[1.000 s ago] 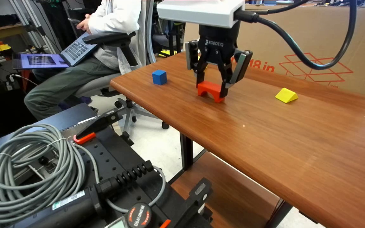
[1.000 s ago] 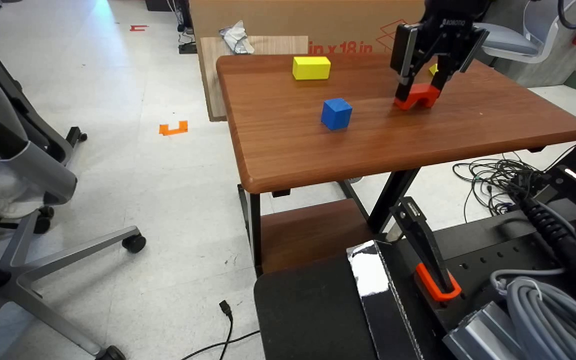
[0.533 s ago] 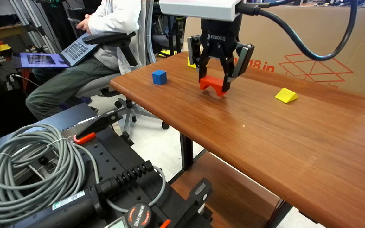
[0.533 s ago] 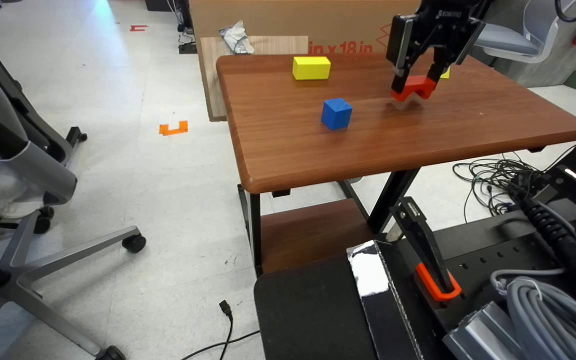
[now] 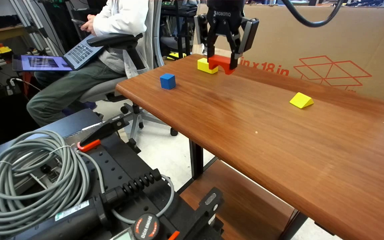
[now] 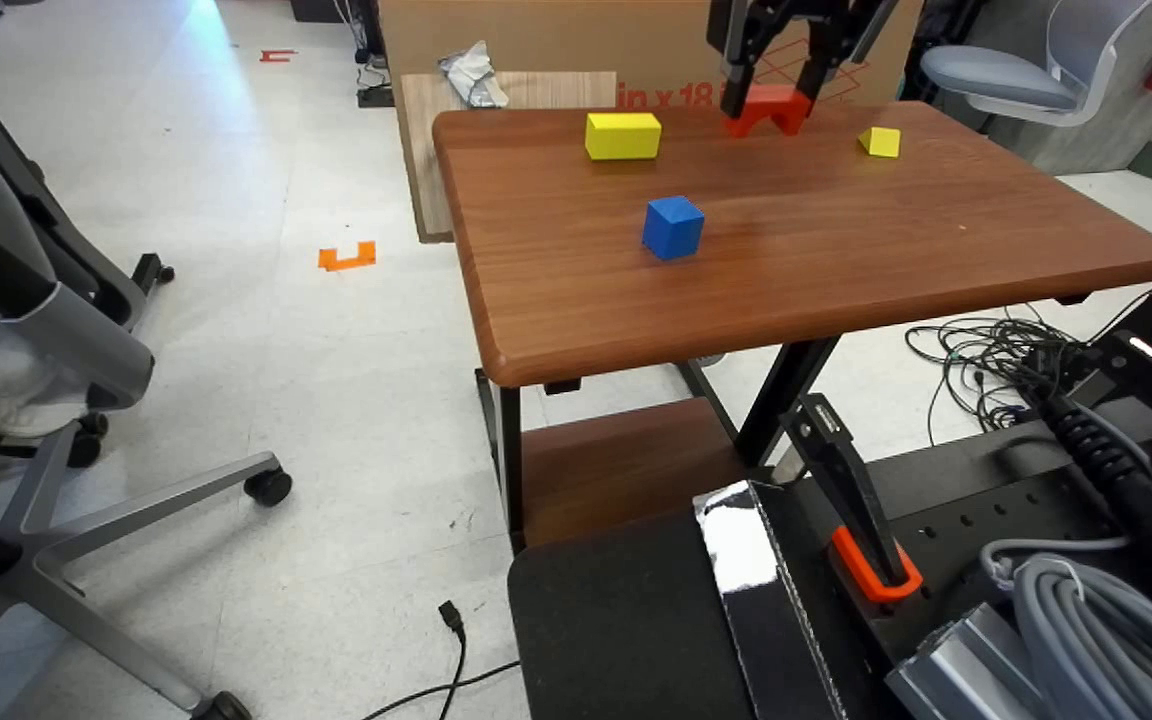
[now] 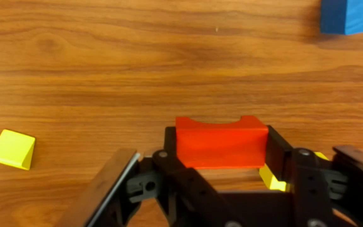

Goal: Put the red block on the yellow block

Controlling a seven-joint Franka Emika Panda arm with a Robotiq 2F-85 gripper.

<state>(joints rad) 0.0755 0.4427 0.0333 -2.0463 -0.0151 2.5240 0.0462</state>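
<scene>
The red block (image 5: pixel 221 62) is a low arch with its notch facing down. My gripper (image 5: pixel 223 60) is shut on its two ends and holds it above the table; this also shows in an exterior view (image 6: pixel 772 106). In the wrist view the red block (image 7: pixel 221 146) sits level between the fingers. The yellow block (image 5: pixel 206 66) is boxy and rests on the table near its back edge, also seen in an exterior view (image 6: pixel 623 137). The red block is beside it, apart and higher. In the wrist view the yellow block (image 7: pixel 273 179) is mostly hidden behind a finger.
A blue cube (image 5: pixel 167 81) stands on the wooden table (image 5: pixel 262 140), also in an exterior view (image 6: pixel 673 228) and at the wrist view's corner (image 7: pixel 358 15). A flatter yellow wedge (image 5: pixel 301 100) lies apart from it. A cardboard box (image 5: pixel 312 43) stands behind the table.
My gripper has lifted the red block off the table. It has moved up and back toward the cardboard, and closer to the yellow block. The other blocks have not moved.
</scene>
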